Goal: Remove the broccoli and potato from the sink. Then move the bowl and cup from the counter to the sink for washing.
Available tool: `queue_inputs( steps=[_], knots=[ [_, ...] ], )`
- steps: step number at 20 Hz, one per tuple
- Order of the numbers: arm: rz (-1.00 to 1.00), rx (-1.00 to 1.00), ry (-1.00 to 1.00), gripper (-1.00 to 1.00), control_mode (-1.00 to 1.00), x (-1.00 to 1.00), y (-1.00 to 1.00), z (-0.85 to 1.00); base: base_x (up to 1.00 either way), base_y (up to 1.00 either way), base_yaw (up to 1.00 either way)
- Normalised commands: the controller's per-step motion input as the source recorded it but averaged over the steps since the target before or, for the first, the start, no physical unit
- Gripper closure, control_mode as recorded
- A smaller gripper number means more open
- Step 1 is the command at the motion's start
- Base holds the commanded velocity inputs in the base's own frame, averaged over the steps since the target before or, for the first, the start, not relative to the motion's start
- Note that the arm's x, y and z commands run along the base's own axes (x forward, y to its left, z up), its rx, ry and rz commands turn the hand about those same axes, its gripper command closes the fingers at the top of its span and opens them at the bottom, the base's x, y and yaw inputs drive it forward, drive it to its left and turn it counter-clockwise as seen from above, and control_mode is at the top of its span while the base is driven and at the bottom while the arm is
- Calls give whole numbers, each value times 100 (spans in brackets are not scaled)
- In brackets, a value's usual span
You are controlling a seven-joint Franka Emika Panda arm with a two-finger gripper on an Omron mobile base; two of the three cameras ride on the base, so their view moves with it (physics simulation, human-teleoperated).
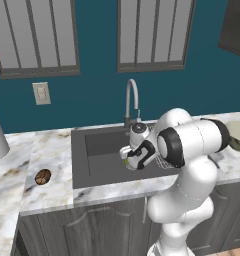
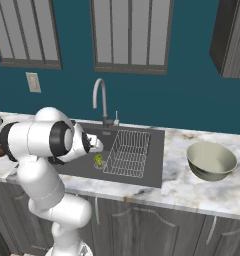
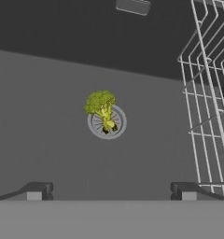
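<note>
You've got a deep teal painted wall (image 1: 92,95) behind the worktop, w/ two grey-framed windows (image 1: 39,37) fitted w/ pale vertical slats. A cream rectangular wall switch plate (image 1: 41,93) sits below the left window. Dark grey panelled base cabinets (image 2: 142,225) run under the worktop; a dark grey upper cabinet (image 2: 232,37) hangs at the far right. A strip of wooden floor (image 1: 232,251) shows bottom right in the left base view. Lighting's even, soft shadows.
</note>
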Motion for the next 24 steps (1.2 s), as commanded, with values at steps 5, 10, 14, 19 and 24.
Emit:
queue_inputs(
  steps=[5,10,14,19,24],
  knots=[
    [0,0,0,-100,-100,8,0,-9,0,0,0],
    [0,0,0,-100,-100,11,0,-9,0,0,0],
    [0,0,0,-100,-100,11,0,-11,0,0,0],
    [0,0,0,-100,-100,10,0,-12,0,0,0],
    [0,0,0,-100,-100,8,0,-14,0,0,0]
  ],
)
